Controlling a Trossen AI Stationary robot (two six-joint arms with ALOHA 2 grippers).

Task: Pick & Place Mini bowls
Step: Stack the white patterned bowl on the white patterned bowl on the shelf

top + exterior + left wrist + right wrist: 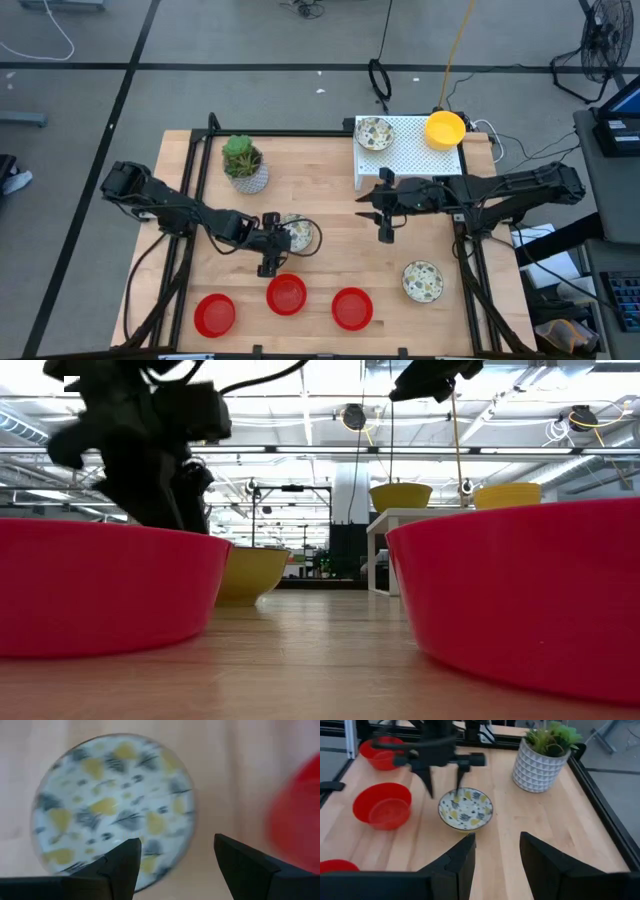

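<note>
The left pincer point(272, 243) was found low over the middle of the desk point(330, 250), its jaws parted and grasping nothing. It stood at the rim of a speckled bowl point(298, 234), with one finger point(117, 865) seen over the bowl's edge in the left wrist view; whether it touched the rim could not be told. A red bowl point(286, 294) lay just in front of this pincer, in the middle of a row of three along the near edge, flanked by a second red bowl point(214, 314) and a third red bowl point(351, 308).

The right pincer point(385, 214) was held above the desk right of centre, also parted and empty, well apart from the speckled bowl point(465, 809) that it faced. A second speckled bowl point(423, 281) lay on the desk towards the right front corner. On the white perforated stand point(410, 152) at the back were noted a third speckled bowl point(375, 133) and a yellow bowl point(445, 129). A white pot with a green plant point(244, 165) stood at the left rear.
</note>
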